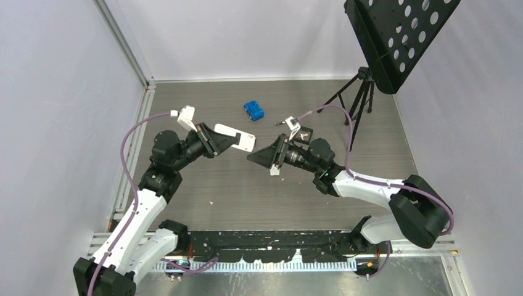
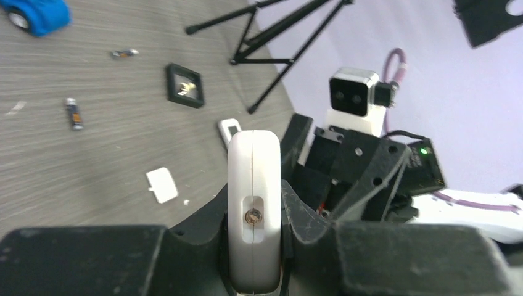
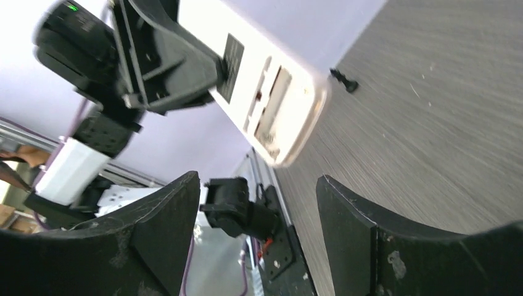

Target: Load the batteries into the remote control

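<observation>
- Left gripper point(image 1: 229, 140) clamps the remote control point(image 2: 254, 185) by its flat faces; probably light, stiff, slick
- Right gripper point(image 3: 258, 185) gapes, empty
- Batteries point(image 2: 74, 115) look roll-prone; pinch mid-barrel

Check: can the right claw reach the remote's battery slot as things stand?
Probably yes: the right claw is open and empty, and the left claw holds the remote control, slot facing it, nothing between.

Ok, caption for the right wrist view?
Left gripper holds the white remote control, battery compartment exposed, in front of the open right gripper.
</observation>
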You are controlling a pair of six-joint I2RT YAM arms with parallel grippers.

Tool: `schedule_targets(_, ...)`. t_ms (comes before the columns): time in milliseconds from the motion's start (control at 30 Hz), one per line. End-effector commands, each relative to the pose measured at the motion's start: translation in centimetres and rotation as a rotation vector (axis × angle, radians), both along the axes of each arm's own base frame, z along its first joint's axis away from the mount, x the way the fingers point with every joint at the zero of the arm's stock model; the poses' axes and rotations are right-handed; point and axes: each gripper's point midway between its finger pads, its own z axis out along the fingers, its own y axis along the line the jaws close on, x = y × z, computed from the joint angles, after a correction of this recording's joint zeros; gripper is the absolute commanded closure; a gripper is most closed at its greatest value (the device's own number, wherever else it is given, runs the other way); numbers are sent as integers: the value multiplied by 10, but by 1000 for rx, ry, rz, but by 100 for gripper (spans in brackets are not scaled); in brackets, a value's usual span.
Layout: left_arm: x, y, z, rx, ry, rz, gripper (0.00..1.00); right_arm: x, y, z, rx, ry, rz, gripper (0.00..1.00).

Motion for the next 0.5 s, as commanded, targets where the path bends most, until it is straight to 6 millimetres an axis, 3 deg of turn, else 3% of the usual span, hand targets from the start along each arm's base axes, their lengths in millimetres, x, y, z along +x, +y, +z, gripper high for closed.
schedule_targets(0,-25,-19,50,-128,-82,-175,100,1,-21,71,288,-93,-40,26)
schedule_targets(133,-34,-25,62,-193,-95,-234,100,1,-22,86,318,-110,-36,29)
schedule_targets(233,-36,-28,64,-220,-87,-265,100,1,-22,94,329,-111,-31,39)
schedule_targets(333,-39,-32,66,-233,-83,-309,100,0,-22,101,329,-106,-23,66)
schedule_targets(467,-46,-37,71,-249,-104,-378,94,4,-29,102,334,-99,-38,87)
